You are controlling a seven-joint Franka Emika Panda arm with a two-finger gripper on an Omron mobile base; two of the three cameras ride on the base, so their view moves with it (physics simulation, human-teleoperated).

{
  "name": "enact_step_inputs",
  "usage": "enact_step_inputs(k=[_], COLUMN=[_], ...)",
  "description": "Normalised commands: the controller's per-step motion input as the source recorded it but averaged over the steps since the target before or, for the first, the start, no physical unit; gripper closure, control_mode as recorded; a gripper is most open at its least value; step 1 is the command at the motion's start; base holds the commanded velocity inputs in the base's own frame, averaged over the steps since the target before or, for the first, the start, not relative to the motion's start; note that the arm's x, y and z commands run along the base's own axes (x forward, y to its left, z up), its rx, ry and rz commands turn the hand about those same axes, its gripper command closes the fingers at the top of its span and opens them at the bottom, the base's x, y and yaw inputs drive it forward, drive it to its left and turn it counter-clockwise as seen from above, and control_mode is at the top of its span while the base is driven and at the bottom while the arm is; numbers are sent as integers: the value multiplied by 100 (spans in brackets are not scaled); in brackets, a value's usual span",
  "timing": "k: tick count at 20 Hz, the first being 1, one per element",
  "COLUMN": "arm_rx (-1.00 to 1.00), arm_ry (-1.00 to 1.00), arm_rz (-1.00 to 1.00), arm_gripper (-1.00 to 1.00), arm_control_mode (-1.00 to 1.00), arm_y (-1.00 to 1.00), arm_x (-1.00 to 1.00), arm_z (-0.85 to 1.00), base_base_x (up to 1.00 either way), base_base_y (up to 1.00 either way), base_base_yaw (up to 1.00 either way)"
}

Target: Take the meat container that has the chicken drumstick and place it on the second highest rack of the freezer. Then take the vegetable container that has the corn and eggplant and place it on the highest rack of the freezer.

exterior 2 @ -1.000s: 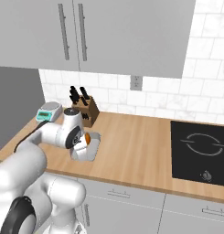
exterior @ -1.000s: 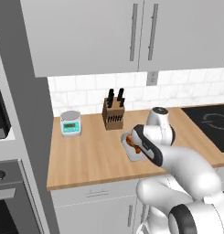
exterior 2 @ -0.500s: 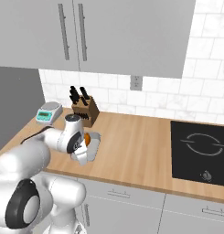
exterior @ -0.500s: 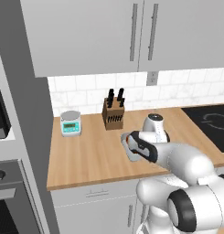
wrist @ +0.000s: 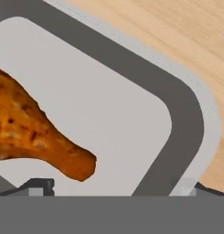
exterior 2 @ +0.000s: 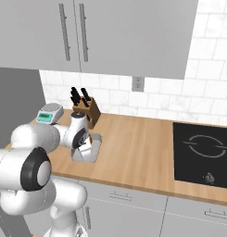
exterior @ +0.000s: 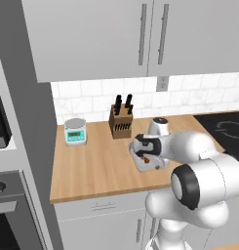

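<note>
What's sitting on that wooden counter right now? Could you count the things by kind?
Meat container holding a chicken drumstick: 1
Knife block: 1
Kitchen scale: 1
Built-in cooktop: 1
Total: 4 things, 5 with the drumstick.

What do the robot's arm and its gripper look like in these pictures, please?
The arm is glossy white, built of rounded, bulbous segments with dark grey to black bands and round caps at the joints. The gripper is a pale grey and white block with dark faces, ending in two small dark finger tips. No cables are visible.
</note>
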Motion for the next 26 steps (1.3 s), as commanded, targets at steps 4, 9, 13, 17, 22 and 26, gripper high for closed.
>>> enact_step_inputs(k=[4,9,13,17,22,26], arm_rx=[0,0,0,0,0,0], arm_ry=[0,-1,-5,-30,-17,-18], arm_rz=[0,0,0,0,0,0], arm_gripper=[100,100,100,100,100,100], arm_control_mode=[-100,-100,-100,-100,-100,-100], arm_y=[0,0,0,0,0,-3], arm_x=[3,0,-10,-60,-9,-19], arm_z=[-42,-37,0,22,60,76], base_base_x=[0,0,0,0,0,0], base_base_y=[0,0,0,0,0,0], base_base_yaw=[0,0,0,0,0,0])
